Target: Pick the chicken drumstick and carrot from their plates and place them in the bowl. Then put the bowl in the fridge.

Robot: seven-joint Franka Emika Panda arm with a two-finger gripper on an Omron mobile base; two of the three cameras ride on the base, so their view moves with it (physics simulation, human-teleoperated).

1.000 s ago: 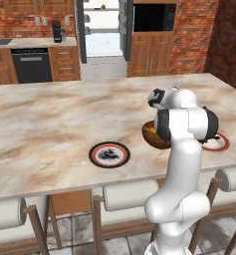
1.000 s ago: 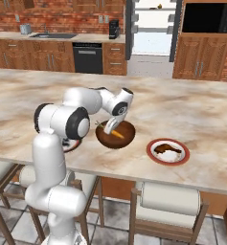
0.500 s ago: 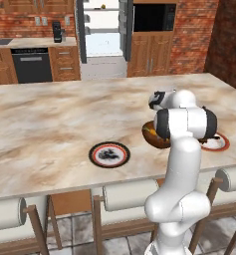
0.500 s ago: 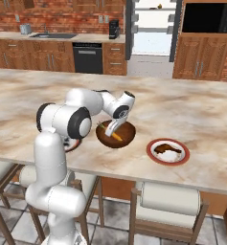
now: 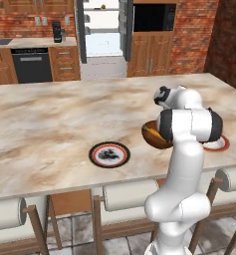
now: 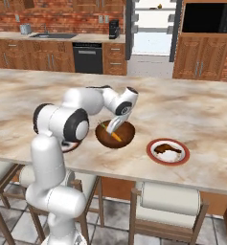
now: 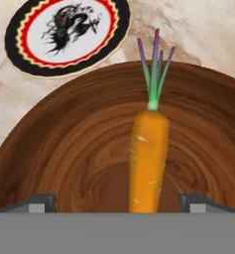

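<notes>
In the hand view, the two dark fingertips [image 7: 39,202] are seen set far apart at the bottom corners, so the gripper [image 7: 117,203] is spread wide with nothing clamped between its tips. Between them, touched by neither, the carrot [image 7: 148,158] lies inside the bowl [image 7: 79,144], its orange body resting against the ringed brown inner wall and its green leafy top directed toward the far rim.

From the right base view, the gripper [image 6: 114,128] is seen reaching down over the bowl [image 6: 127,139], and the carrot [image 6: 116,137] shows as a small orange sliver on the bowl's floor just below the fingers. The bowl stands on the marbled counter [image 6: 191,115] — close to the near edge.

Beyond the bowl's rim in the hand view, the dark-banded plate [image 7: 20,34] is seen with its black-patterned white centre bare; in the left base view the same plate [image 5: 95,158] lies well to the left of the bowl [image 5: 150,135], which is partly hidden by the arm.

To the right of the bowl in the right base view, the plain red-rimmed plate [image 6: 153,154] carries the chicken drumstick [image 6: 165,148] — a brown piece on the white centre.

At the far side of the kitchen, the fridge [image 6: 153,28] is seen with its door open and its white shelves exposed. A black dishwasher [image 6: 87,58] is set among the wooden cabinets to its left.
</notes>
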